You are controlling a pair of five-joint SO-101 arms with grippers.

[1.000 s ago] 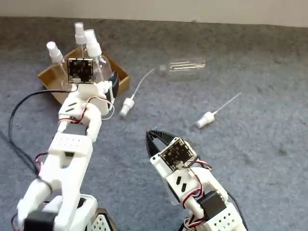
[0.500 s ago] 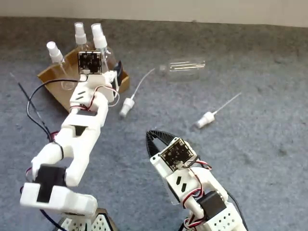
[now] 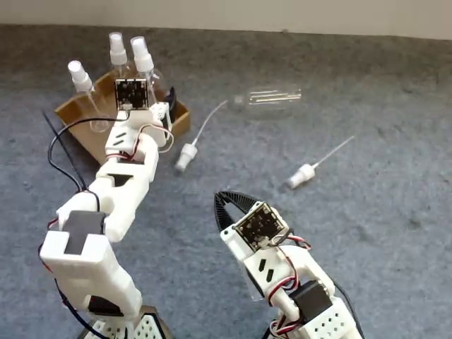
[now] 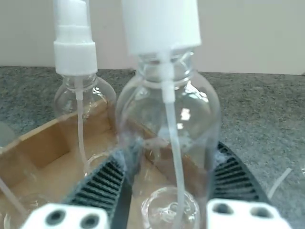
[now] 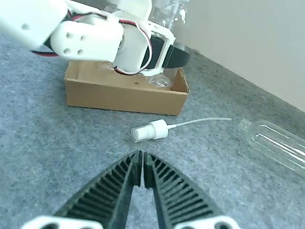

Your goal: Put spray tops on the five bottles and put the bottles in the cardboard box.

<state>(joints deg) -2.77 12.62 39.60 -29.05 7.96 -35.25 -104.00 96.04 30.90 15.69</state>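
Note:
My left gripper [image 3: 162, 106] is over the cardboard box [image 3: 181, 120] at the back left, shut on a clear bottle [image 3: 145, 67] with a spray top, held upright. In the left wrist view the ribbed fingers [image 4: 100, 186] hug that bottle [image 4: 167, 124] from both sides, its base low inside the box [image 4: 43, 143]. Two more topped bottles [image 3: 80, 79] [image 3: 117, 51] stand in the box. An uncapped bottle [image 3: 272, 100] lies on its side at the back. Two loose spray tops [image 3: 187, 155] [image 3: 304, 174] lie on the carpet. My right gripper [image 3: 229, 205] rests shut and empty, in front of the nearer spray top [image 5: 152, 130].
Grey carpet covers the table, and a pale wall runs along the back edge. The left arm [image 5: 95, 33] stretches over the box's near side [image 5: 119, 98]. A black cable [image 3: 60, 145] loops left of that arm. Open carpet lies to the right.
The left arm has stretched farther forward and carried the bottle a little back and deeper over the box. The right arm has kept still.

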